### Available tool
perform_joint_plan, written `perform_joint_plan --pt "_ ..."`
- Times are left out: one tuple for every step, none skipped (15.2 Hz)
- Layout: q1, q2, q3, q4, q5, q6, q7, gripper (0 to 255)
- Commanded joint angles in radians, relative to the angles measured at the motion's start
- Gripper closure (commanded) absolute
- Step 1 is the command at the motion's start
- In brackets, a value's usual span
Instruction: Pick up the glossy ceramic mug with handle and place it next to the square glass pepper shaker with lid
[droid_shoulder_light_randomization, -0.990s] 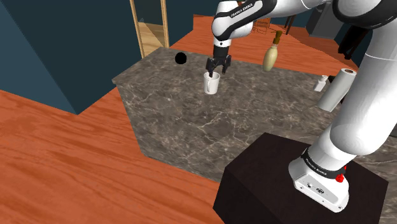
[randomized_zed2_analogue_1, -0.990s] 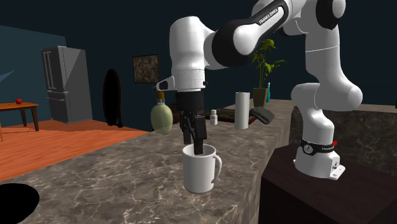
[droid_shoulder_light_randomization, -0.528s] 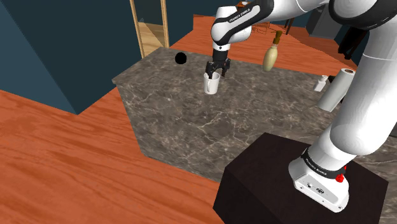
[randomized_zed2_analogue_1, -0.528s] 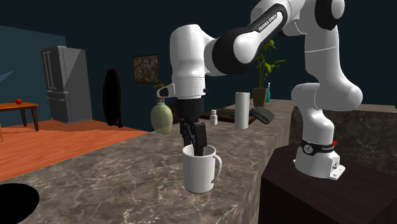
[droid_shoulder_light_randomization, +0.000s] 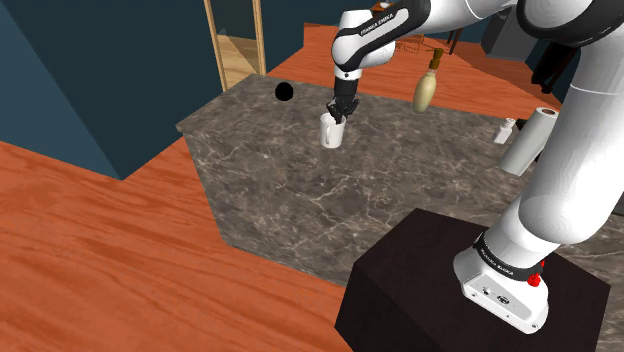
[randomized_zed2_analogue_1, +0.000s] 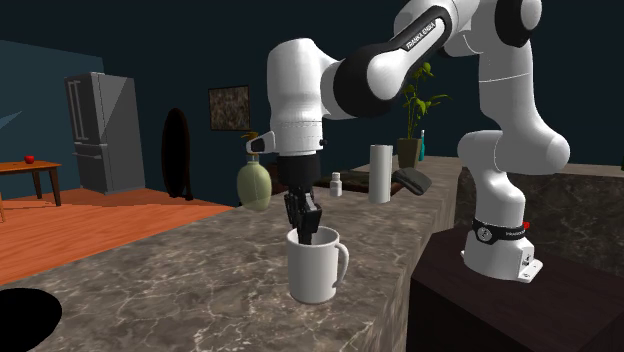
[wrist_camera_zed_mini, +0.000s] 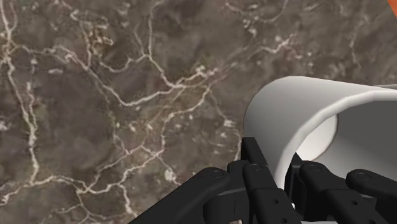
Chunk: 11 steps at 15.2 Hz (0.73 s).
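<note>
Grasp step: jaws pinch the white mug (randomized_zed2_analogue_1: 316, 270) rim on the tabletop (droid_shoulder_light_randomization: 300, 190); next likely a lift and carry toward the shaker (droid_shoulder_light_randomization: 507, 130), at the shoulder view's 3 o'clock.

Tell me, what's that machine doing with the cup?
A white robot arm grips the rim of a white mug with its black fingers, one inside and one outside. The mug stands on the marbled counter, not yet lifted. The small shaker stands farther along the counter.
</note>
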Motion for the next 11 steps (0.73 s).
perform_joint_plan --pt "0.000 0.000 0.000 0.000 0.000 0.000 0.000 255" --pt "0.000 0.000 0.000 0.000 0.000 0.000 0.000 255" --pt "0.000 0.000 0.000 0.000 0.000 0.000 0.000 255" --pt "0.000 0.000 0.000 0.000 0.000 0.000 0.000 255" --pt "0.000 0.000 0.000 0.000 0.000 0.000 0.000 255" --pt "0.000 -0.007 0.000 0.005 -0.001 -0.012 0.001 255" --pt "0.000 -0.013 0.000 0.011 -0.002 -0.023 0.002 255" --pt "0.000 -0.019 -0.001 0.016 -0.002 -0.035 0.003 255" --pt "0.000 -0.025 -0.001 0.023 -0.003 -0.047 0.004 255" --pt "0.000 -0.031 -0.001 0.029 -0.004 -0.059 0.005 255" --pt "0.000 -0.036 -0.001 0.035 -0.005 -0.071 0.006 255"
